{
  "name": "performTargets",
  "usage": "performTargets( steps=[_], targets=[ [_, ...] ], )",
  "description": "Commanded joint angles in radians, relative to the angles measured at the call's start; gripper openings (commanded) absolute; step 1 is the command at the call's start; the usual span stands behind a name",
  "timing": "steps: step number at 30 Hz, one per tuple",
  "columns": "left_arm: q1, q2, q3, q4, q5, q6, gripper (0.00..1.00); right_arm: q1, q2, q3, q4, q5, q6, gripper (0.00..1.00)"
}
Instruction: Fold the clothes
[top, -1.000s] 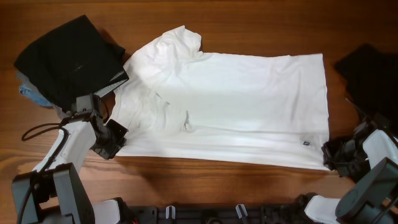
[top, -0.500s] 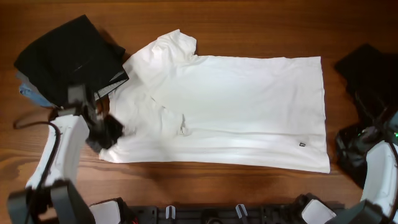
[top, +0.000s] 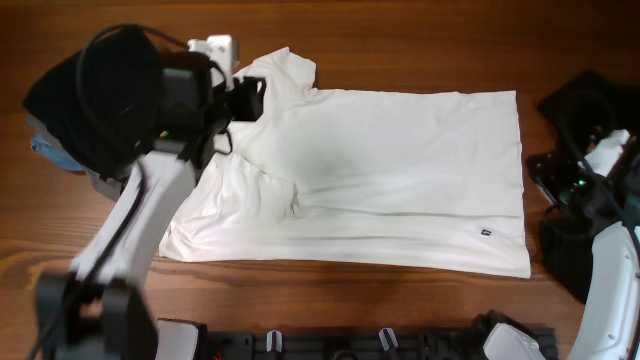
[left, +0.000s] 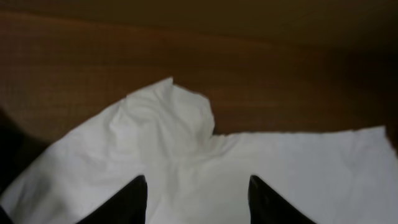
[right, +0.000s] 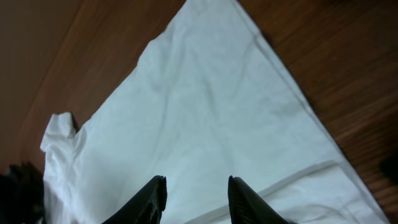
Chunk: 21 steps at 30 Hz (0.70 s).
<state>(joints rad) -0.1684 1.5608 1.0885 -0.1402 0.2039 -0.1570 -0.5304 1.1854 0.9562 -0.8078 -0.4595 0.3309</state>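
Large white short-sleeved cotton T-shirt (top: 380, 180) lies flat across the middle of the brown wood-grain tabletop (top: 400, 30). Its straight hem faces the right edge and a rounded, bunched sleeve (top: 280, 70) points at the far-left corner. The fabric is soft and matte, mostly smooth, with a long crease line running parallel to the near edge and a small pucker left of centre. A small black hem tag (top: 485, 234) sits near the shirt's near-right corner. There are no printed stripes.

A loose black garment (top: 100, 100) is heaped at the far-left corner, limp and dull, touching or overlapping the shirt's left side. A bit of blue cloth (top: 50, 155) pokes out from under it. More dark fabric (top: 590, 100) lies by the right edge, apart from the shirt.

The left hand (left: 198, 186) hangs over the shirt just below the sleeve. Its black fingers (left: 134, 199) are spread and nothing is pinched between them. The right hand (right: 196, 190) is also spread, with nothing between its fingers (right: 152, 196), looking along the shirt from the hem side.

Compared with a second ago, the left hand was at the shirt's near-left corner, close to the near edge, and is now up by the far sleeve. The right hand was at the near-right hem corner and has backed off beside the right edge. The shirt's near-left corner now lies a little further toward the left edge, and the near edge lies flat on the wood.
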Motion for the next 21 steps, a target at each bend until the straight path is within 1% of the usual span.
performTargets(
  steps=[1, 3, 6, 8, 9, 12, 13, 16, 19, 21],
  targets=[
    [0.000, 0.219, 0.079, 0.068, -0.026, 0.076, 0.52, 0.034, -0.003, 0.010, -0.003, -0.036, -0.016, 0.37],
    [0.000, 0.337, 0.181, 0.059, -0.011, 0.123, 0.54, 0.042, -0.003, 0.010, -0.016, -0.035, -0.014, 0.38],
    [-0.005, 0.480, 0.323, 0.051, -0.011, 0.182, 0.63, 0.041, -0.003, 0.010, -0.018, -0.035, -0.013, 0.38],
    [-0.006, 0.562, 0.401, 0.062, -0.011, 0.189, 0.75, 0.042, -0.003, 0.010, -0.023, -0.035, -0.013, 0.37],
    [-0.006, 0.597, 0.435, 0.071, -0.011, 0.196, 0.80, 0.042, -0.003, 0.010, -0.027, -0.035, -0.014, 0.37],
    [-0.006, 0.687, 0.487, 0.151, -0.015, 0.230, 0.89, 0.042, -0.003, 0.010, -0.048, -0.035, -0.016, 0.38],
    [-0.006, 0.702, 0.487, 0.182, -0.015, 0.232, 0.91, 0.042, -0.003, 0.010, -0.051, -0.034, -0.017, 0.37],
    [-0.008, 0.760, 0.487, 0.267, -0.014, 0.232, 0.89, 0.042, -0.003, 0.010, -0.059, -0.018, -0.016, 0.37],
    [-0.008, 0.811, 0.487, 0.289, -0.014, 0.232, 0.80, 0.042, -0.003, 0.008, -0.073, -0.012, -0.016, 0.37],
    [-0.008, 0.835, 0.487, 0.286, -0.014, 0.232, 0.78, 0.042, -0.003, 0.008, -0.079, -0.008, -0.017, 0.37]
  ],
)
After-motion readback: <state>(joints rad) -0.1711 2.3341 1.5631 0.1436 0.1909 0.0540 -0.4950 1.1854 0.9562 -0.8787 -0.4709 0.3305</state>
